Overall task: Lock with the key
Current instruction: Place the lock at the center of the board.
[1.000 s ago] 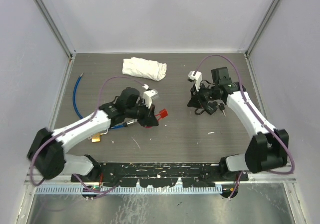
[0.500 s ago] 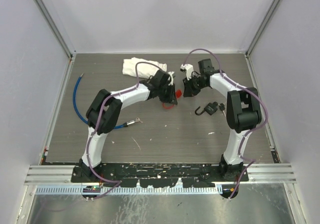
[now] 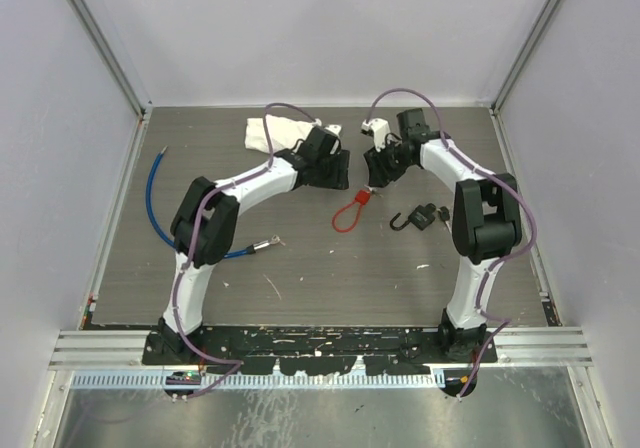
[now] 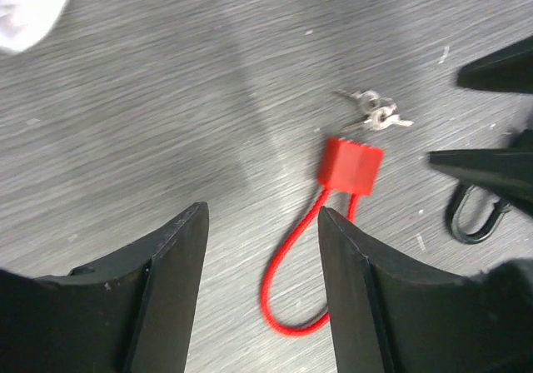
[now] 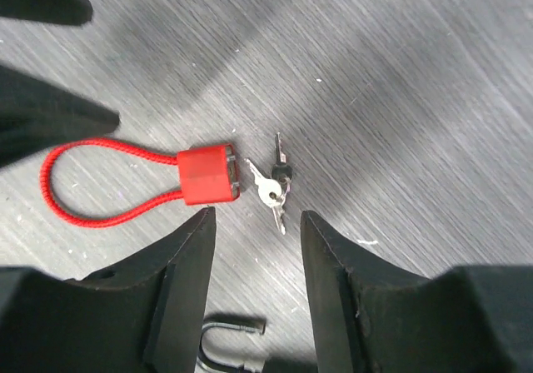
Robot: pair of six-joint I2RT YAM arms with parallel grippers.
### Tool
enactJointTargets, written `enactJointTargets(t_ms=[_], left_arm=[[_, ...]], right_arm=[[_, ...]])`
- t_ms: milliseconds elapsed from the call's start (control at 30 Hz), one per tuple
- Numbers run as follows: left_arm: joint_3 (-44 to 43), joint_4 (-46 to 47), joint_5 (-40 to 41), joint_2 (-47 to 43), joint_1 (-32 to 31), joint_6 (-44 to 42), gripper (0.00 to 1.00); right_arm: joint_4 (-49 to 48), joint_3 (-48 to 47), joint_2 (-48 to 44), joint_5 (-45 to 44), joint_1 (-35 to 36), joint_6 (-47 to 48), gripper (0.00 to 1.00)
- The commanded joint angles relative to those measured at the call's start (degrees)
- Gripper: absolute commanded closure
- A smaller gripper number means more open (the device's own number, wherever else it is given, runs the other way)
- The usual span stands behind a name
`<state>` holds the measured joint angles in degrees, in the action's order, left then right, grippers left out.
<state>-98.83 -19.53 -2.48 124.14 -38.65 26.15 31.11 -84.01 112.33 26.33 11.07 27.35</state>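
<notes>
Your left gripper (image 4: 262, 215) and right gripper (image 5: 258, 215) hang half-open, empty, above the red cable lock (image 4: 351, 165). The keys (image 5: 273, 186) lie just beside its body, not inserted.

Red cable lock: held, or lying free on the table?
Lying free: the red cable lock rests flat on the table, keys at its body, no jaws touching it.
</notes>
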Motion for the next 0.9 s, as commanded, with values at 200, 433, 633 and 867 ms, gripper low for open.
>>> enactJointTargets(t_ms=[200,433,633,867], left_arm=[[26.14,18.57,4.83,-31.95,3.95,-6.18,0.34],[47.12,29.10,-5.38,-51.90,6.38,-1.28,0.02],[56.20,22.37,-6.15,-63.50,6.45,3.21,0.01],[65.31,19.88,1.02,-72.60,6.58,11.01,0.01]], right_arm=[[0.32,8.15,-25.46,11.49,-1.98,4.05,0.47],[-6.21,22.84,-43.19,25.48,-2.46,4.74,0.40],[-10.41,30.48,-46.55,35.44,-5.85,4.86,0.36],[-11.29,34.96,-48.26,35.22,-8.10,7.89,0.35]])
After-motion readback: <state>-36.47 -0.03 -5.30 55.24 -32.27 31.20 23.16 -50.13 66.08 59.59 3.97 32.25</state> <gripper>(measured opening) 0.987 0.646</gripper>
